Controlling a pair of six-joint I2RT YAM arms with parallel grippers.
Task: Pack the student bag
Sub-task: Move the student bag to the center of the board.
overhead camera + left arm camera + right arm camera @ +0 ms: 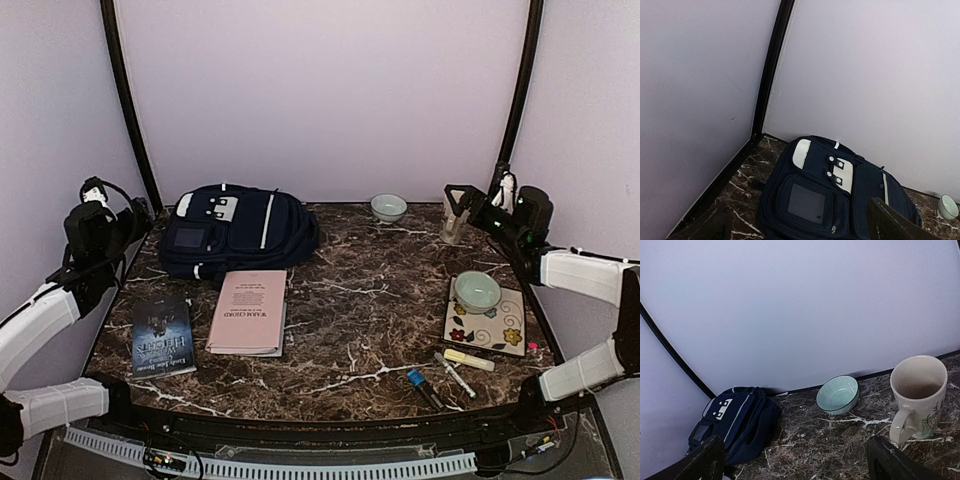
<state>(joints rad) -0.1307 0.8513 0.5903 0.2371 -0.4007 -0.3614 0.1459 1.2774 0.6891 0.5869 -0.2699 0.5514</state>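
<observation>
The student bag [235, 232], navy blue with a white stripe and a grey-white patch, lies flat and closed at the table's back left. In the left wrist view the student bag [830, 195] fills the lower middle, front pocket up. My left gripper [138, 214] hovers just left of it, open and empty; in its own view the left gripper [797, 231] shows both fingers wide apart. My right gripper [462, 198] is raised at the back right, open and empty, over a cream mug [917, 395]. From the right gripper [795, 470] the bag [735, 422] lies far to the left.
A pink book [248, 312] and a dark paperback [162, 337] lie in front of the bag. A pale green bowl [388, 207] stands at the back centre. On the right are a floral plate [503, 333] carrying another bowl [477, 291], a yellow highlighter [468, 359], a white pen [455, 374] and a blue marker [422, 386].
</observation>
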